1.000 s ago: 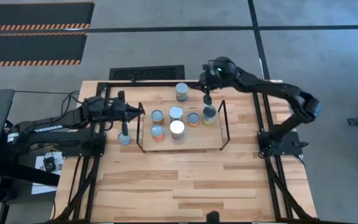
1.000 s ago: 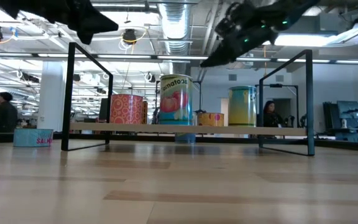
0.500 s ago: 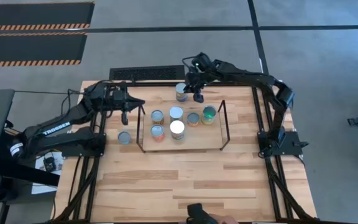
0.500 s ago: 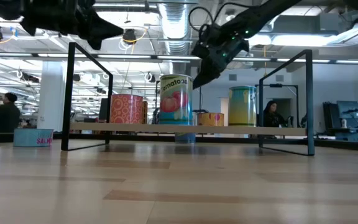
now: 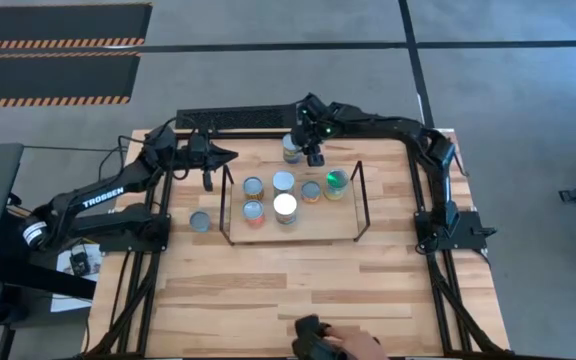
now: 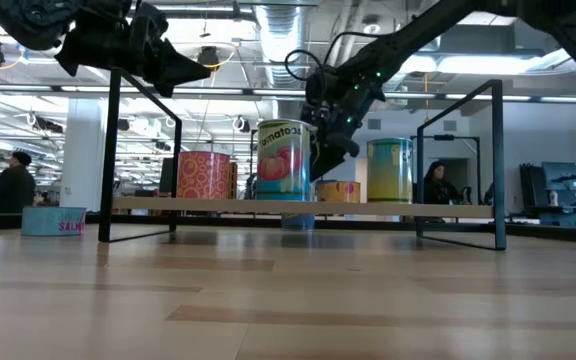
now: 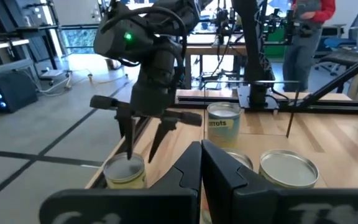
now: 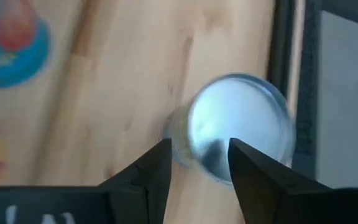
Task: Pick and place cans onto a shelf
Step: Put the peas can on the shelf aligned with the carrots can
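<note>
Several cans stand on the shelf (image 5: 290, 228), among them a green-topped can (image 5: 336, 182) and a white-topped one (image 5: 285, 207). Another can (image 5: 291, 148) with a silvery top (image 8: 238, 127) stands on the table behind the shelf. My right gripper (image 5: 314, 155) hangs open just over it, fingers pointing down (image 7: 140, 146). A further can (image 5: 200, 221) stands on the table left of the shelf. My left gripper (image 5: 226, 156) is shut and empty, held level and raised off the shelf's far left corner (image 6: 200, 72).
Black wire uprights (image 5: 359, 190) rise at both ends of the shelf. A black frame rail (image 5: 238, 133) runs along the table's far edge close behind the silvery can. A person's hand (image 5: 353, 347) with a dark object shows at the table's near edge.
My right gripper has turned downward, come down over the can behind the shelf, and opened. My left gripper has drawn away from the can left of the shelf toward the far edge, staying shut.
</note>
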{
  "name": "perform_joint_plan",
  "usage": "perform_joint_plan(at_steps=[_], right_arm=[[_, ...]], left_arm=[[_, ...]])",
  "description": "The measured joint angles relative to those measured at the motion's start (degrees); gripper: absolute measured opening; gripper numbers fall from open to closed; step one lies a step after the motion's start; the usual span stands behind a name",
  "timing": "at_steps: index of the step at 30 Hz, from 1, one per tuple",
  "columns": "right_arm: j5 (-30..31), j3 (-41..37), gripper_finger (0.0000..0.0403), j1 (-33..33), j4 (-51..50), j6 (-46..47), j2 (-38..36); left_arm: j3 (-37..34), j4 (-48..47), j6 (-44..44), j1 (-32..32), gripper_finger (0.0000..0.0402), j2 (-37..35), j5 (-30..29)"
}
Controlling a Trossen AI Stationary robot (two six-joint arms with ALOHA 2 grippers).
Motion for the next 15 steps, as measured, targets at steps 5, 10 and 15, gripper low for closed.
perform_joint_plan(at_steps=[5, 10, 15], right_arm=[[3.0, -0.1, 0.016, 0.0, 1.5, -2.3, 1.2], [3.8, 0.0, 0.0124, 0.0, 2.0, -4.2, 1.9], [4.4, 0.1, 0.0077, 0.0, 2.2, -5.1, 2.4]], left_arm=[[0.0, -0.1, 0.6, 0.8, 0.0, -0.1, 0.0], [0.0, -0.2, 0.5, 0.8, 0.0, -0.1, 0.0], [0.0, -0.8, -0.1, 0.8, 0.0, -0.1, -0.4]])
